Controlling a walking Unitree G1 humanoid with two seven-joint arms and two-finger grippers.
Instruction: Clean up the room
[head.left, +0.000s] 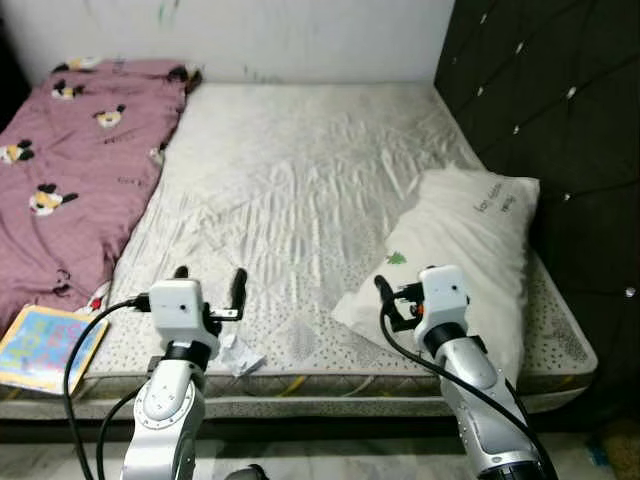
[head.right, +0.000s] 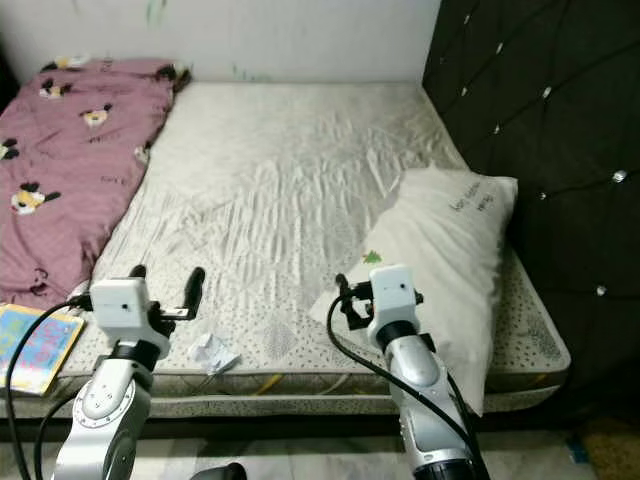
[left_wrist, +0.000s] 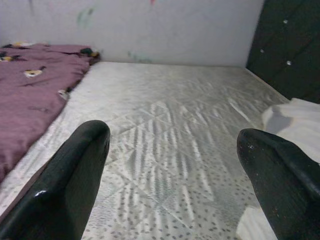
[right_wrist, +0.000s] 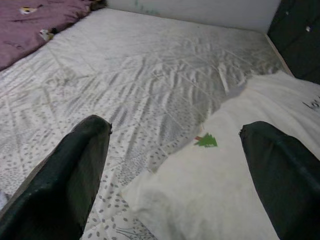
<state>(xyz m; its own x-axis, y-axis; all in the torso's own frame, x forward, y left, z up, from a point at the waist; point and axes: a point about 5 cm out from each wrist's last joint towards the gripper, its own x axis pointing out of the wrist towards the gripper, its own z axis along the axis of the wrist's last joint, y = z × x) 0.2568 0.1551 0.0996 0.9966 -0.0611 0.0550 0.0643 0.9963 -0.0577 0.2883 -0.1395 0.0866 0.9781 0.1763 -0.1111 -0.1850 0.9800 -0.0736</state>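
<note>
We stand at the side of the bed, both arms raised over its near edge, and the thing nearest to hand is the white pillow, lying askew on the mattress beside the dark padded headboard, its near corner just ahead of our right gripper. That gripper's fingers are spread wide and hold nothing; our left gripper is likewise open and empty above the bare quilted sheet. We judge the pillow light, soft and limp — it will sag and fold wherever it is not held, and the smooth case may slide between the black fingers. A pinch well in from the corner near the small green tree print, gathering cloth and filling together, looks the surest hold. Also awaiting us: a crumpled scrap of paper at the mattress edge, a pink printed blanket bunched along the left side, and a colourful book below it.
</note>
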